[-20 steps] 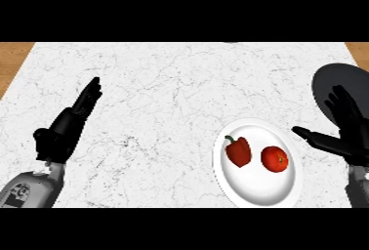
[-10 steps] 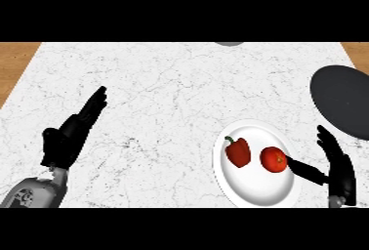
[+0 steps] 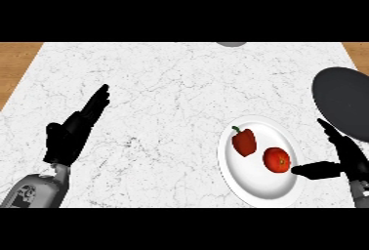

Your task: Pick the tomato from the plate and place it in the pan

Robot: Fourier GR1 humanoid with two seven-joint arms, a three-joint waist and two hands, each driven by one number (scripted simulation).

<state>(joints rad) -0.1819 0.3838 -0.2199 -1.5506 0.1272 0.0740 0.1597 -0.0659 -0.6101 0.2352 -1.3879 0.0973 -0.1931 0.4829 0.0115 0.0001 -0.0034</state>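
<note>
Thumb of the right hand (image 3: 344, 158) sits nearest us at the plate's right edge, tip pointing left at the tomato (image 3: 276, 160) and almost on it; whether it touches I can't tell. That hand is spread, fingers straight and angled up-left to the right of the plate, thumb splayed out below them, nothing grasped. Tomato lies left of the right palm, just outside the gap between thumb and fingers, so my read is the coming move is a short push left plus a close. Tomato is round, no long axis to line up with; its stem end seems to face up. It rests on the right half of the white plate (image 3: 252, 183), with a red pepper (image 3: 244, 141) just up-left of it, close but apart, so the fingers need to stay clear of that. Right hand is far nearer than the left. Left hand (image 3: 72, 132) is well apart at the left of the counter (image 3: 173, 88), released, fingers straight and up, resting. Pan (image 3: 347, 101) is farther back at the right edge, beyond the right hand, partly cut off. No brands, labels or writing readable anywhere
</note>
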